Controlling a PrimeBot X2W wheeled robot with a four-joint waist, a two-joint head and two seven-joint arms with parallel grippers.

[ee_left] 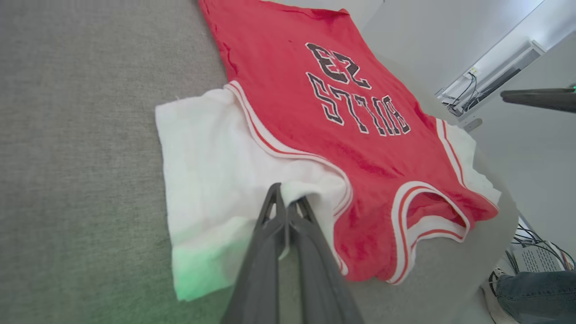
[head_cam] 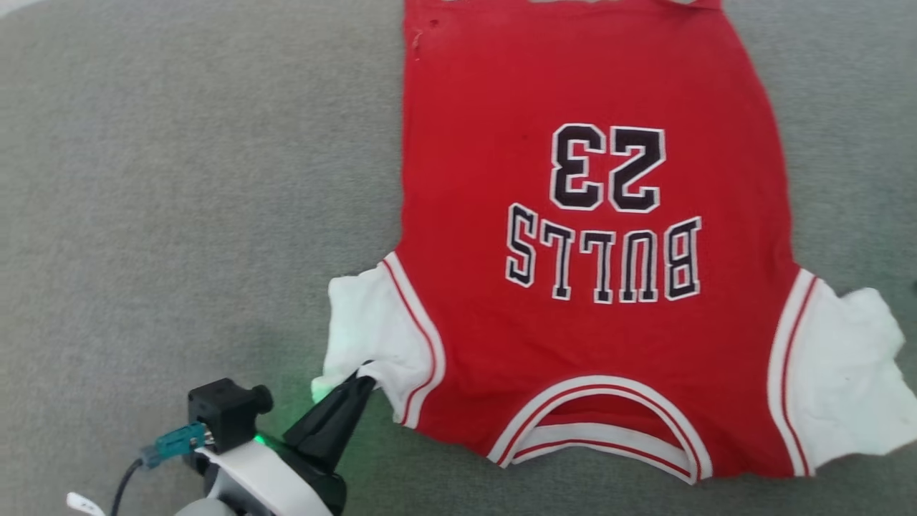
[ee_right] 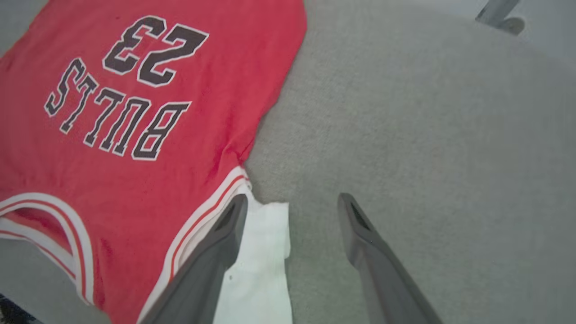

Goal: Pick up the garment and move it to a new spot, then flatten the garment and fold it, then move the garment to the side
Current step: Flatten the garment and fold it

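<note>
Nearest the robot, the left gripper (ee_left: pixel 288 200) has its fingers closed on the lower edge of the jersey's white sleeve (head_cam: pixel 365 322) on the robot's left. A small fold of cloth is pinched between the tips. The grip is partway along that edge rather than on the body of the shirt. That is probably because a pull from there draws the sleeve outward and takes the slack out of it. The sleeve looks bunched near the fingers.

On the other side, the right gripper (ee_right: pixel 292 200) has its fingers wide apart and grips nothing. One finger is over the opposite white sleeve (ee_right: pixel 265 252) and the other over bare grey cloth. Neither tip touches. It looks placed to straddle that sleeve's edge, ready to close on it or press it flat. That sleeve lies crumpled at its outer edge in the head view.

The red Bulls jersey (head_cam: pixel 466 215) lies spread face up on the grey fabric-covered bench (head_cam: pixel 179 179). Its neckline (head_cam: pixel 602 423) is toward the robot, so the lettering and the 23 read upside down in the head view. The body is mostly smooth, with light creases along the side seams. This suits the flattening step, with folding not yet begun.

Further off, the hem runs past the top of the head view. A tear or pucker (head_cam: pixel 418 44) shows near the far corner on the robot's left. Beyond the bench edge, in the left wrist view, a person's jeans leg (ee_left: pixel 535 288) and some floor cables (ee_left: pixel 537 245) are well clear of the work.
</note>
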